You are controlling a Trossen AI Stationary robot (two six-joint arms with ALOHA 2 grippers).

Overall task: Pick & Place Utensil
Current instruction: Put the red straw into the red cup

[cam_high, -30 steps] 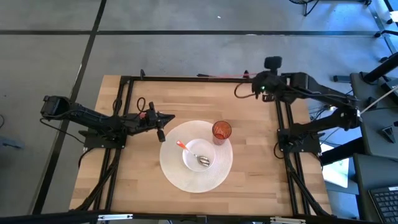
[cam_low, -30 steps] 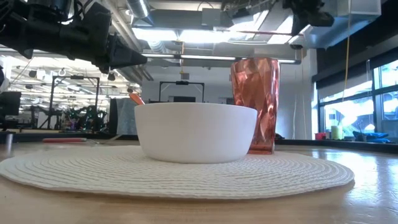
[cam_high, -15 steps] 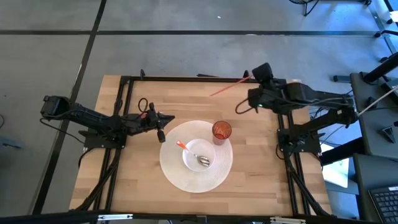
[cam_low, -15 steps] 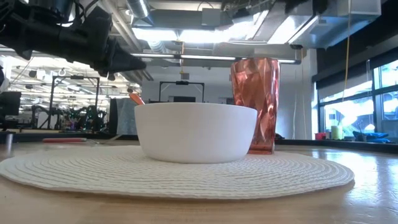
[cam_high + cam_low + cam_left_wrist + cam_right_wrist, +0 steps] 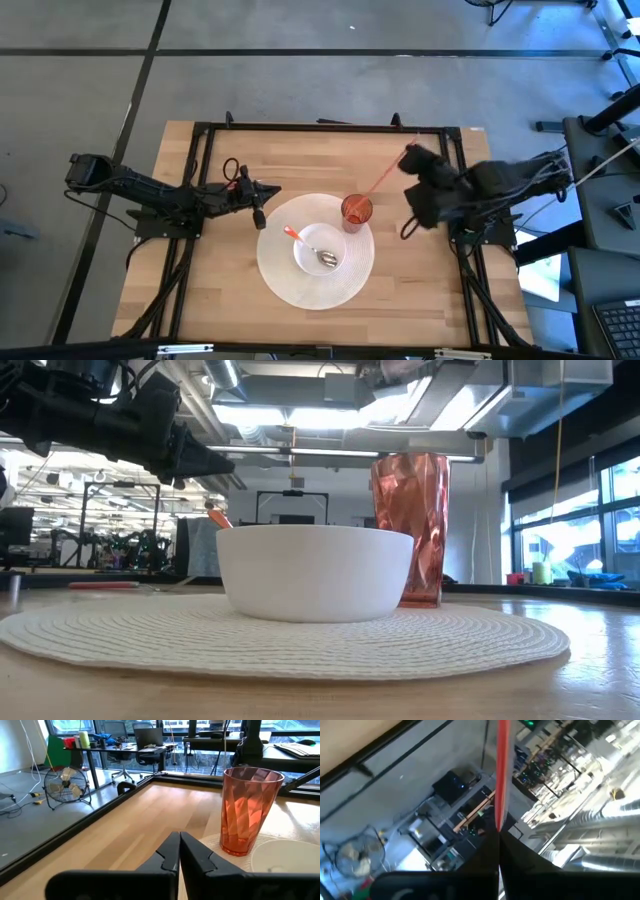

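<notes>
1. I saw my right gripper (image 5: 412,158) pinched tight on a thin red utensil (image 5: 380,178), its fingers (image 5: 485,855) closed on the stick's near end.
2. From that gripper the utensil slanted away and down, its far tip in the air well above the orange cup (image 5: 356,210).
3. The cup stood on the round woven mat (image 5: 285,285), touching the white bowl (image 5: 320,252), where a spoon (image 5: 322,256) lay.
4. My left gripper (image 5: 262,194) waited with fingers (image 5: 172,852) pressed together and empty, the mat's edge just ahead of it.
</notes>
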